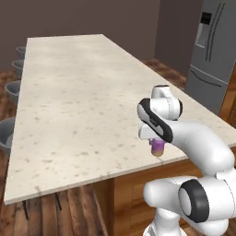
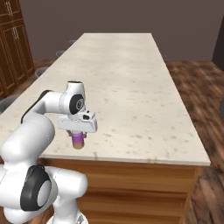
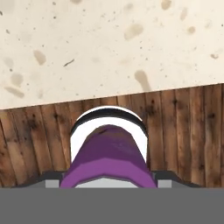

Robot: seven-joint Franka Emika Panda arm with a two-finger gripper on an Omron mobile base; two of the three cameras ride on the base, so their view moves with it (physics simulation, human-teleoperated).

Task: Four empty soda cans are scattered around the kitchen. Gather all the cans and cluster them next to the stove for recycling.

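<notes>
Gripping a purple soda can (image 2: 78, 140) between its fingers, the gripper (image 2: 78, 136) hangs just above the stone island counter's (image 2: 131, 78) near edge.

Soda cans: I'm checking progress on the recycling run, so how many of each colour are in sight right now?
Purple soda can, held in the claw above the counter edge: 1
Red: 0
Total: 1

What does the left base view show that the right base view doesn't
Left base view alone: a grey fridge at the far right. Right base view alone: tall wooden cabinets at the far left. Both share the long speckled counter, the wooden floor, and the gripper holding the purple can at the counter's near edge.
</notes>
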